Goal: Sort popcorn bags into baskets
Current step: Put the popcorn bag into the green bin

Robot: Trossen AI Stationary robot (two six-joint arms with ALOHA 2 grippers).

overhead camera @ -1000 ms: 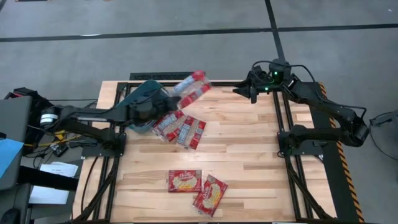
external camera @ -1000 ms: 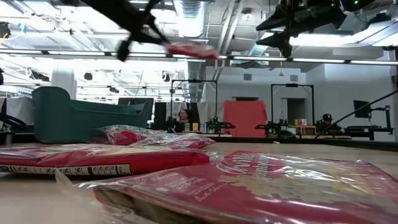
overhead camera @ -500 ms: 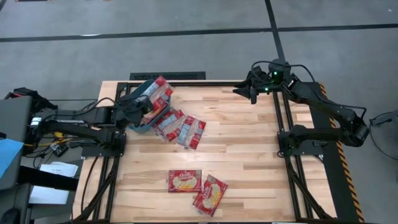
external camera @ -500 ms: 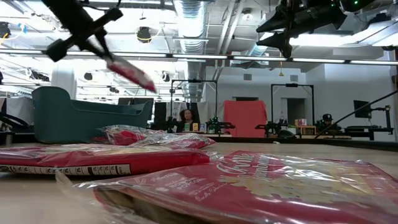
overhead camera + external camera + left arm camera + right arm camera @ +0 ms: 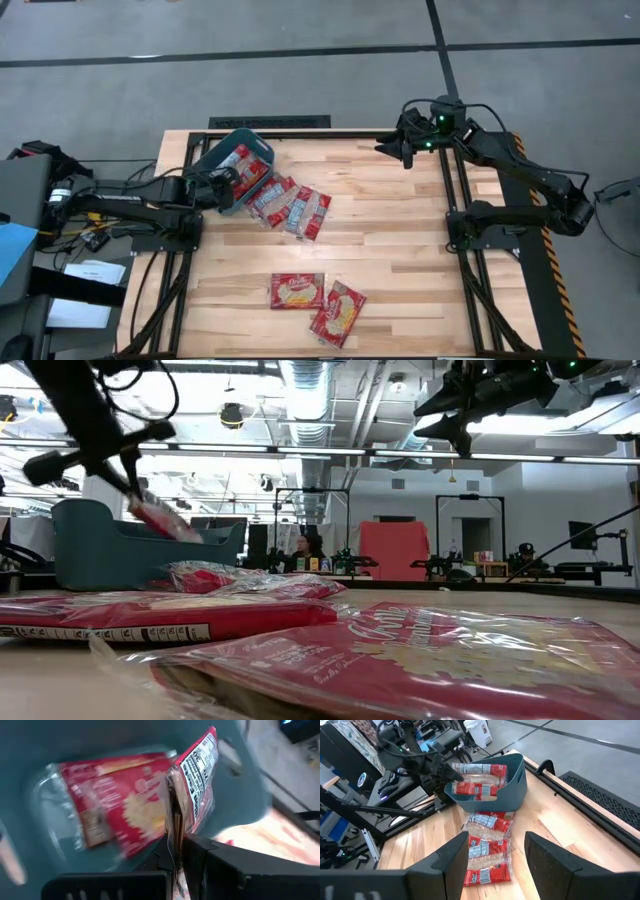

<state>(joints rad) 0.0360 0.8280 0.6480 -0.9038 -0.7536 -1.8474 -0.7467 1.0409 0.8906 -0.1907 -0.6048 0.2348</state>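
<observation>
Glossy plastic-wrapped popcorn bags (image 5: 297,291), smooth plastic bin (image 5: 222,152), wooden table (image 5: 400,250)

Grey concrete floor (image 5: 300,70) around wooden table (image 5: 400,250); exposed ceiling ducts (image 5: 310,390), strip lights, red cabinet (image 5: 392,550) far back.

Seen level across the worktop (image 5: 60,680), red popcorn bags (image 5: 440,660) lie close to the camera in crinkled clear wrap. Behind them the teal bin (image 5: 140,555) stands on the worktop. The left hand (image 5: 128,452) holds a red packet (image 5: 160,520) tilted over the bin's rim. The right hand (image 5: 450,410) hangs high, well apart.
</observation>
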